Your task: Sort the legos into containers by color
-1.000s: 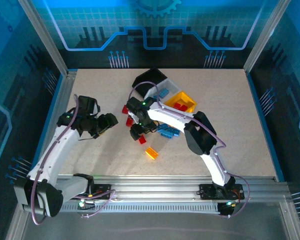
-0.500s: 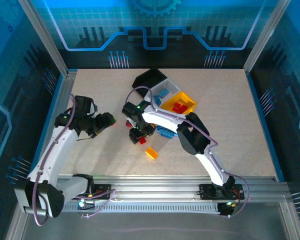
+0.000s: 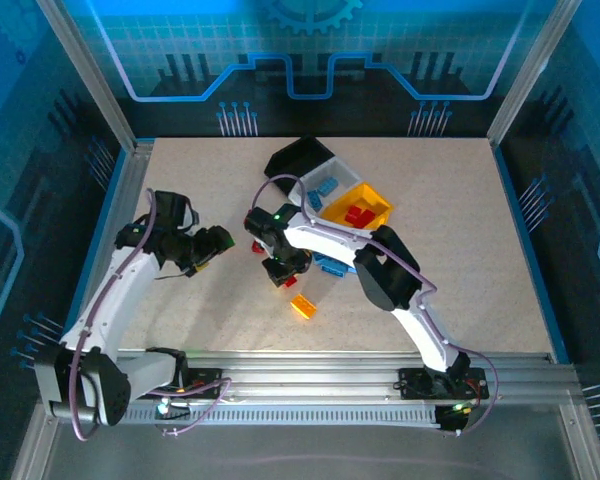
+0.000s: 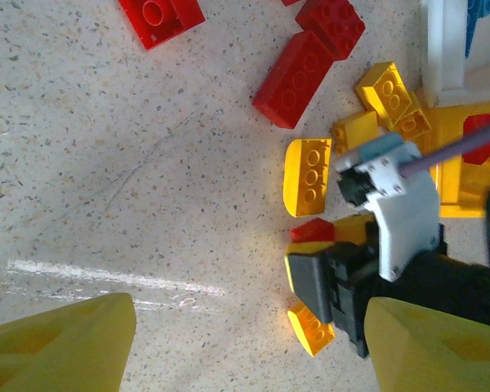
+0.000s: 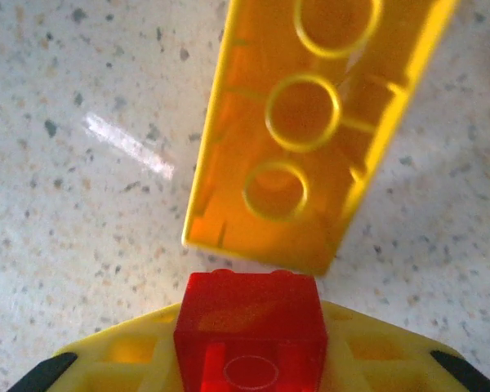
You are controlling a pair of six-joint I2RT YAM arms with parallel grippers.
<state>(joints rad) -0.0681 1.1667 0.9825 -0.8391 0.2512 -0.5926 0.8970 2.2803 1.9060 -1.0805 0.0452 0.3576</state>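
The right gripper (image 3: pixel 283 276) pinches a small red brick (image 5: pixel 251 327), and the yellow bin (image 3: pixel 378 203) holding other red bricks (image 3: pixel 358 213) sits farther back and to its right, near this arm and well away from the left gripper (image 3: pixel 217 244), which is spread wide.

Yellow brick (image 5: pixel 310 131) cropped at top, red brick (image 5: pixel 251 335) at bottom.
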